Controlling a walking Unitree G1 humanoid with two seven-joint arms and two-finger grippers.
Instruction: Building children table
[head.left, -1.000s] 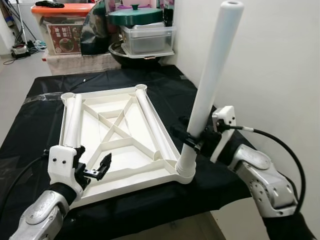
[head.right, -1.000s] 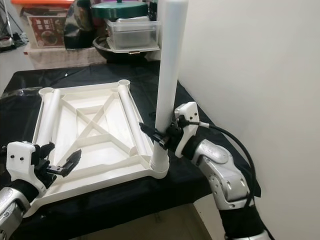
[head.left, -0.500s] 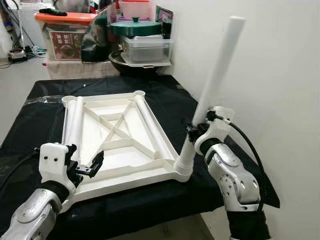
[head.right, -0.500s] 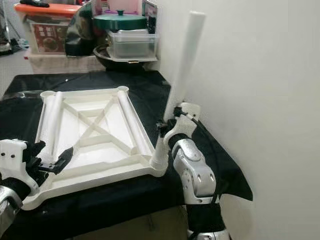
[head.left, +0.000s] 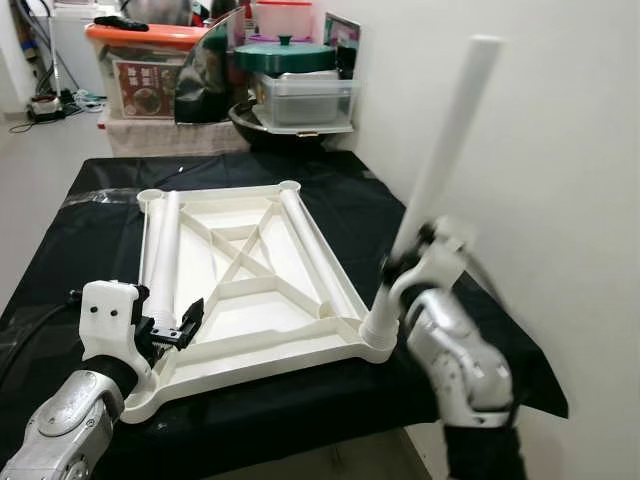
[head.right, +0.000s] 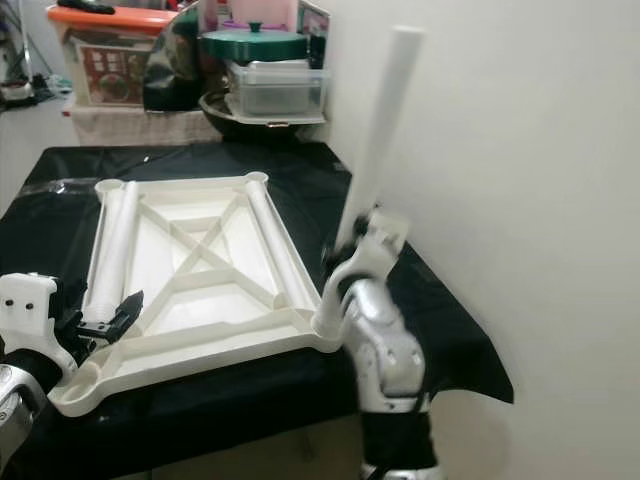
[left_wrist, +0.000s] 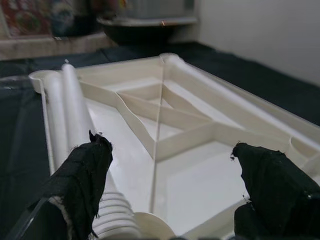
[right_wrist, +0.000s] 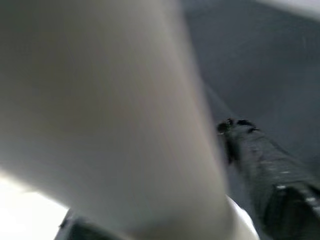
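The tabletop (head.left: 250, 290), a white plastic panel turned underside up with ribs crossing in an X, lies flat on the surface (head.left: 90, 240), which is covered in black sheet. In the left eye view a leg (head.left: 432, 190) stands in the near right corner socket, leaning away to the right, and the right pincer (head.left: 398, 266) is clenched on its lower part, though that arm is blurred. Three more legs lie along the panel: two (head.left: 163, 260) on the left side, one (head.left: 315, 255) along the right edge. The left pincer (head.left: 172, 330) hovers at the near left corner, just above the rim, fingers parted. Beyond the surface stand a bin with an orange lid (head.left: 140, 70), a clear box (head.left: 305, 100) with a green lid on top, and a dark bowl beneath it; a white wall (head.left: 560, 180) runs along the right. The right eye view gives the same layout, with the upright leg (head.right: 378, 135) close to the wall and the right arm's silver casing below it. In the left wrist view the two black fingers (left_wrist: 82, 180) are released and well apart, framing the ribbed underside, with the threaded end of one left leg (left_wrist: 117, 220) just beside one finger. The right wrist view is blurred: the white leg (right_wrist: 100, 115) lies close across it, one black finger (right_wrist: 265, 165) against its side.
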